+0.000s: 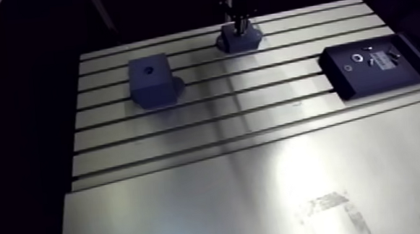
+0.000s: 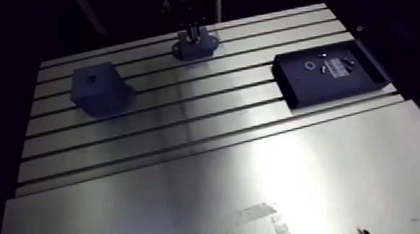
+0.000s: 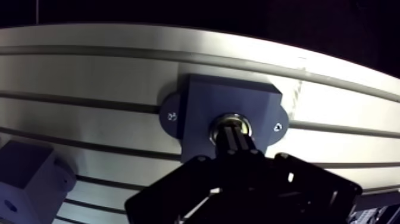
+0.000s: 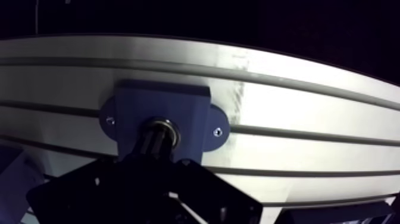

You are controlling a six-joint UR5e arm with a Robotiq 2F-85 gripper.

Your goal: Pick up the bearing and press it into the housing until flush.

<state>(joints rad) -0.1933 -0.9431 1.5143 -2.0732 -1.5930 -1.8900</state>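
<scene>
Looks to be at the pressing stage. Has the gripper (image 3: pixel 231 134) squeezed fully together, no gap showing, clamping nothing, tips planted on the silvery metal ring bearing (image 3: pixel 216 126). Finds that bearing already sitting in the round bore of the dark blue flanged plastic housing (image 3: pixel 202 101), standing on the slotted aluminium counter (image 1: pixel 224 161). Cannot say from here whether flush or slightly proud.

Push straight down along the bore axis, slowly, keeping the load centred so as not to cock the ring. Stop once level with the housing's top face. Watch for tips slipping into the bearing's centre hole.

Well apart to one side: a shallow black rectangular tray (image 1: pixel 347 79) holding a small pale washer-like ring (image 1: pixel 357 58) and a few tiny metal pieces (image 1: pixel 382 58), too small to identify. On the other side: a dark blue cube block (image 1: pixel 150 79) with a hole on top, nothing visible in it.
</scene>
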